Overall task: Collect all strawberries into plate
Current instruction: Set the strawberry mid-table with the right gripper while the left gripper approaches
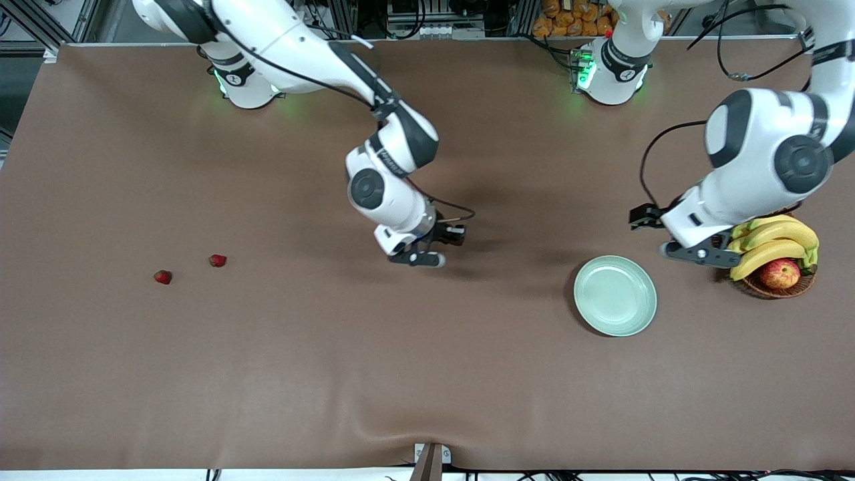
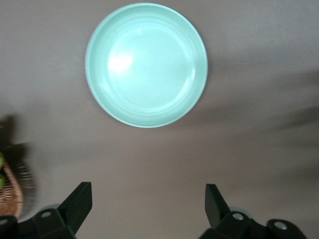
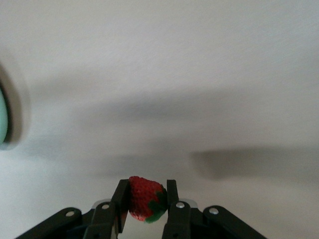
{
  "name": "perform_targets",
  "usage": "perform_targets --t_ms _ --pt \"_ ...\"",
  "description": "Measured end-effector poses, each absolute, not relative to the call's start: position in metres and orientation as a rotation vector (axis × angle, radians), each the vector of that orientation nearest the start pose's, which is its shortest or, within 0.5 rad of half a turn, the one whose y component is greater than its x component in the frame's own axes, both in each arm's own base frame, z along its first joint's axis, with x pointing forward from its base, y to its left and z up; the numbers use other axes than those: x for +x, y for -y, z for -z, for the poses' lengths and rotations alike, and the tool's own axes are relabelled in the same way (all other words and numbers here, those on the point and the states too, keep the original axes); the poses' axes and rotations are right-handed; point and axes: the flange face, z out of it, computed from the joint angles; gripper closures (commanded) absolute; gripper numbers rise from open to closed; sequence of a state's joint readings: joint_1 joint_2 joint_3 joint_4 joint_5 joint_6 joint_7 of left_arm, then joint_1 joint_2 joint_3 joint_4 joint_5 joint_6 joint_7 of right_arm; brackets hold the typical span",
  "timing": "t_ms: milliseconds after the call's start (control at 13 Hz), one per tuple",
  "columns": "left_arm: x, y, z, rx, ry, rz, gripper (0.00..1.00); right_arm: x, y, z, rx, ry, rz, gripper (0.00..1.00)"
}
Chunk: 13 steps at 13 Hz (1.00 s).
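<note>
The right gripper hangs over the bare brown table near its middle, and its fingers are closed around one strawberry. From this gripper the plate lies at about four o'clock, toward the left arm's end of the table, with nothing on it. Two more strawberries lie on the cloth at about nine o'clock from the gripper, near each other but apart. The left gripper is moving with fingers spread wide, just beside the wicker basket with bananas and an apple.
</note>
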<state>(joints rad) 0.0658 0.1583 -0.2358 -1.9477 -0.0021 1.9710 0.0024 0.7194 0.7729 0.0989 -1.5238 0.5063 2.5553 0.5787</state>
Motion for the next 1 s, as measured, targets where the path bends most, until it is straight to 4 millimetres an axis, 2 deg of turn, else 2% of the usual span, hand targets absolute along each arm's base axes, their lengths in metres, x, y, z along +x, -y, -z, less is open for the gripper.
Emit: perform_targets --t_ms 77,153,230,383,460,613,767,920,997 --pt "0.567 0.107 -0.386 -3.153 -0.243 -0.225 0.0 0.509 -0.533 -0.219 -2.653 -0.251 -0.063 1.0" --pt "0.566 0.12 -0.381 -3.156 -0.213 -0.23 0.0 0.506 -0.542 -0.211 -2.64 -0.261 -0.051 0.88" --pt "0.565 0.131 -0.376 -3.158 -0.187 -0.234 0.0 0.507 -0.548 -0.206 -2.632 -0.271 -0.046 0.7" --pt "0.564 0.151 -0.359 -3.161 -0.166 -0.244 0.0 0.515 -0.549 -0.199 -2.618 -0.288 -0.017 0.26" --pt "0.565 0.157 -0.35 -3.163 -0.152 -0.253 0.0 0.518 -0.549 -0.197 -2.607 -0.298 0.011 0.13" --pt "0.566 0.165 -0.331 -3.165 -0.074 -0.274 0.0 0.522 -0.549 -0.198 -2.592 -0.308 0.046 0.0" --pt "0.562 0.186 -0.317 -3.158 0.087 -0.279 0.0 0.533 -0.54 -0.202 -2.587 -0.331 0.065 0.0" --pt "0.554 0.219 -0.305 -3.139 0.273 -0.273 0.0 0.554 -0.516 -0.205 -2.598 -0.377 0.051 0.0" --pt "0.551 0.236 -0.299 -3.131 0.368 -0.259 0.0 0.569 -0.494 -0.21 -2.613 -0.41 0.013 0.0"
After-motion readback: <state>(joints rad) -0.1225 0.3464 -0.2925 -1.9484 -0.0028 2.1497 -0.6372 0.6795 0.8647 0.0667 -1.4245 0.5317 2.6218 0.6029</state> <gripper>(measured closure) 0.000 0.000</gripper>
